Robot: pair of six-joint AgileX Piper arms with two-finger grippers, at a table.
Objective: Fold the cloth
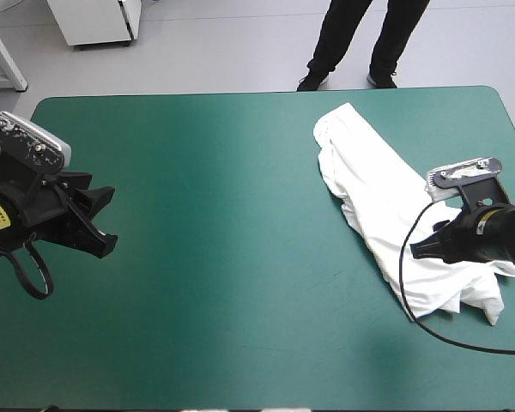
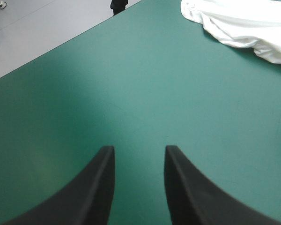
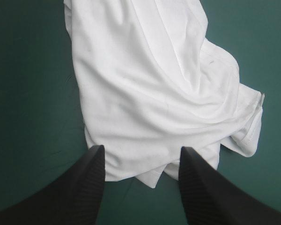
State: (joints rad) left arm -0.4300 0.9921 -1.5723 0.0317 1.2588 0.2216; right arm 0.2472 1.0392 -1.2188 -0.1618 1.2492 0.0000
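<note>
- The white T-shirt point(image 1: 369, 184) lay as a crumpled, twisted strip on the teal-green cover point(image 1: 223, 223). It ran from about 1 o'clock to 4 o'clock of the table and was not yet spread flat.
- The right gripper point(image 3: 141, 152) hung over the strip's 4 o'clock stretch, fingers spread and pinching nothing. Plies overlapped beneath it, so a pinch there risked catching several layers and locking in the twist.
- The left gripper point(image 2: 139, 150) stood spread at 9 o'clock over bare cover, well apart from the shirt. A one-sided lift would likely bunch the cloth.
- The strip's end lay near the table's 4 o'clock edge. A pull that way could slide it off.
</note>
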